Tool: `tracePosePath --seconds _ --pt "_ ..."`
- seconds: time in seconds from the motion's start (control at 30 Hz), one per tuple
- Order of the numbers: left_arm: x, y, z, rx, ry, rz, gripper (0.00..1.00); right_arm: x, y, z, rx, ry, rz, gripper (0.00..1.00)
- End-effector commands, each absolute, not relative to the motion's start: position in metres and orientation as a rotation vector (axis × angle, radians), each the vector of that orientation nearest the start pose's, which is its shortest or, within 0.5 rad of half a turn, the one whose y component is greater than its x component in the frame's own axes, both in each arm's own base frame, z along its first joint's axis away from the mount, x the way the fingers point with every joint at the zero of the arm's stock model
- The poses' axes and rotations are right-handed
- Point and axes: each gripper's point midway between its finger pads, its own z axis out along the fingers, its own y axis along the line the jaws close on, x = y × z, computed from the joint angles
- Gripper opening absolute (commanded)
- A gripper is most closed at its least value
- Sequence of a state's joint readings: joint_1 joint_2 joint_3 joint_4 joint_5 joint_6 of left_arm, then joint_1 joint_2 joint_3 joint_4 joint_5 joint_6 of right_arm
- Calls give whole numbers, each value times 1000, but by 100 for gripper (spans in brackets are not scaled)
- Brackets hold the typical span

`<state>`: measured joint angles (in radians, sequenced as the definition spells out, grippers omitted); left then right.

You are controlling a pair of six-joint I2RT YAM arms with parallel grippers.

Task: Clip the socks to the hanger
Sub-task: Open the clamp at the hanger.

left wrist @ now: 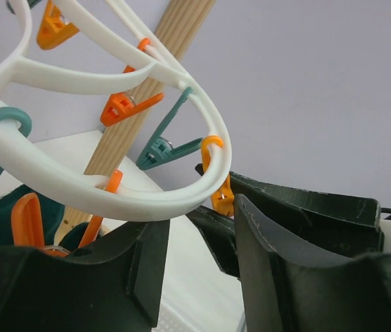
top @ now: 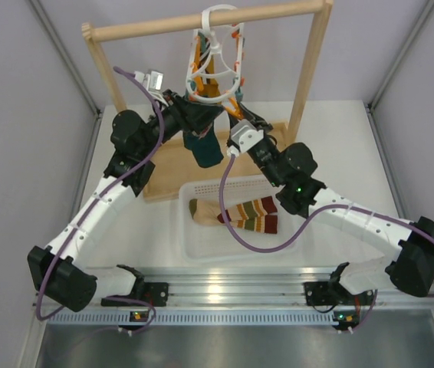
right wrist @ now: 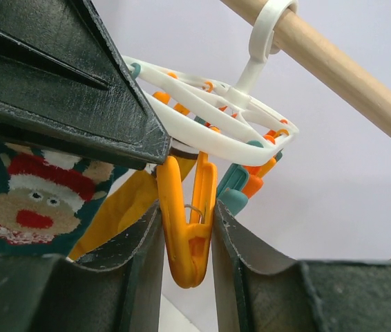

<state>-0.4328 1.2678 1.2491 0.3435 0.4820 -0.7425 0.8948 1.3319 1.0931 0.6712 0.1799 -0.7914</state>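
Observation:
The white ring hanger point(top: 215, 57) hangs by its hook from the wooden rail. A dark teal sock point(top: 204, 150) with a face motif point(right wrist: 23, 200) hangs under the ring's near side. My left gripper point(top: 194, 116) is beside it, just below the ring point(left wrist: 112, 200). It is open point(left wrist: 195, 221) with nothing between the fingers. My right gripper point(top: 236, 115) is under the ring's right side. It is shut point(right wrist: 187, 214) on a dangling orange clip point(right wrist: 185, 235), one finger pressing each side. The striped socks point(top: 244, 213) lie in the basket.
A white basket point(top: 182, 222) sits at the table's middle in front of the wooden rail frame point(top: 163, 27) and its base board point(top: 167, 165). Several more orange and teal clips point(left wrist: 161, 145) dangle from the ring close to both grippers.

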Motion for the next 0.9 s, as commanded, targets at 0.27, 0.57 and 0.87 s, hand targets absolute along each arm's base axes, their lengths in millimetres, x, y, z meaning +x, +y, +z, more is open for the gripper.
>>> tracePosePath --seconds 0.27,0.57,0.87 --pt "301 -273 489 303 1230 -1405 44 316 319 445 -746 871 66 0" --pt "310 -289 490 305 1234 -1422 44 316 325 445 -766 860 75 0" --pt "312 -289 495 313 1196 -1410 21 308 332 440 -816 859 124 0"
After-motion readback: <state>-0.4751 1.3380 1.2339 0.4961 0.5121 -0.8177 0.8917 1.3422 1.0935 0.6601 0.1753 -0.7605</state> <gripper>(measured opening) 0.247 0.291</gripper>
